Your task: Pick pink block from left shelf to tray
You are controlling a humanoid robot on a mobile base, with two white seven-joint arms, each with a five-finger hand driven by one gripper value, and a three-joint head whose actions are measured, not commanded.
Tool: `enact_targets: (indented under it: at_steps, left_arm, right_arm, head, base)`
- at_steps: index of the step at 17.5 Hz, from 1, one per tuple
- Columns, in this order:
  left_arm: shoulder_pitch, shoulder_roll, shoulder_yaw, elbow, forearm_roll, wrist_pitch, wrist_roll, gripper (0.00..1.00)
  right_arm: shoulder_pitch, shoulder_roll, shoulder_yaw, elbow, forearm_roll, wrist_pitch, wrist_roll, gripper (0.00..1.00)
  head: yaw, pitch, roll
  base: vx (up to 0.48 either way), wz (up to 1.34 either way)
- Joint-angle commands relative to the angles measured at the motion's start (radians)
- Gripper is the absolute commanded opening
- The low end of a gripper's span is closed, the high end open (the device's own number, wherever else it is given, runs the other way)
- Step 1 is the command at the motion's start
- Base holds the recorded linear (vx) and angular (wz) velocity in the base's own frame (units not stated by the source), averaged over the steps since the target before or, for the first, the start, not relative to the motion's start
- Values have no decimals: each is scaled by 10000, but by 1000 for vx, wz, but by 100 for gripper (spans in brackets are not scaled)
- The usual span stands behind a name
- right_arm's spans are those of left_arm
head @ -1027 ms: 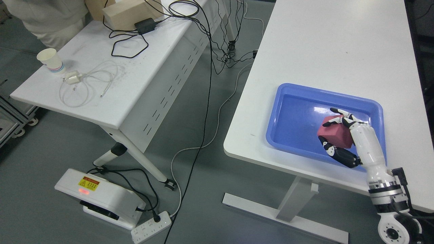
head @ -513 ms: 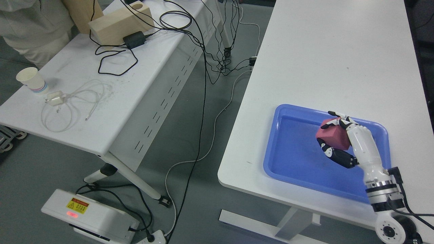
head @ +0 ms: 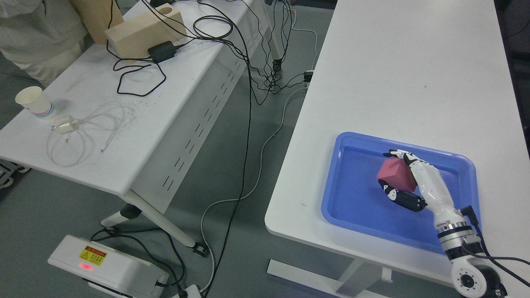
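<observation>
The right hand (head: 403, 178) grips the pink block (head: 395, 175), fingers curled over its top and thumb beneath, over the middle of the blue tray (head: 356, 207) near the tabletop's (head: 393, 74) front edge.

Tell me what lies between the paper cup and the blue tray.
In the head view, from the paper cup toward the blue tray: a white charger with coiled cable, bare left tabletop, then grey floor crossed by a black cable.
</observation>
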Motion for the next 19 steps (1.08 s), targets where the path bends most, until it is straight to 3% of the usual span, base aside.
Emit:
enact_targets:
  at_steps: [1, 4, 6, 8, 11, 19]
  left_arm:
    - [-216, 175, 0, -175, -15, -5, -5, 100]
    - [-216, 175, 0, -175, -15, -5, -5, 100]
    - [-216, 175, 0, -175, -15, -5, -5, 100]
    - [-216, 175, 0, -175, -15, -5, -5, 100]
    - [-216, 175, 0, -175, -15, -5, -5, 100]
    - [-216, 175, 0, -175, -15, -5, -5, 100]
  right_arm:
    - [-92, 63, 83, 400, -300, 426, -27, 74]
    - [-107, 140, -8, 370, -1631, 687, -12, 85]
    - [-108, 140, -85, 278, -2033, 688, -27, 99]
    - [-153, 384, -757, 232, -2781, 672, -165, 100]
    - [-261, 463, -1327, 201, -5235, 703, -165, 100]
    - [-552, 656, -1865, 201, -6496, 2236, -319, 100]
  head:
    - [0, 0, 0]
    - [0, 0, 0]
    - [0, 0, 0]
    - [0, 0, 0]
    - [0, 1, 0]
    - [0, 1, 0]
  base:
    - [0, 0]
    - [-12, 0]
    - [-13, 0]
    - [-15, 0]
    - [-27, -1]
    - [-96, -1]
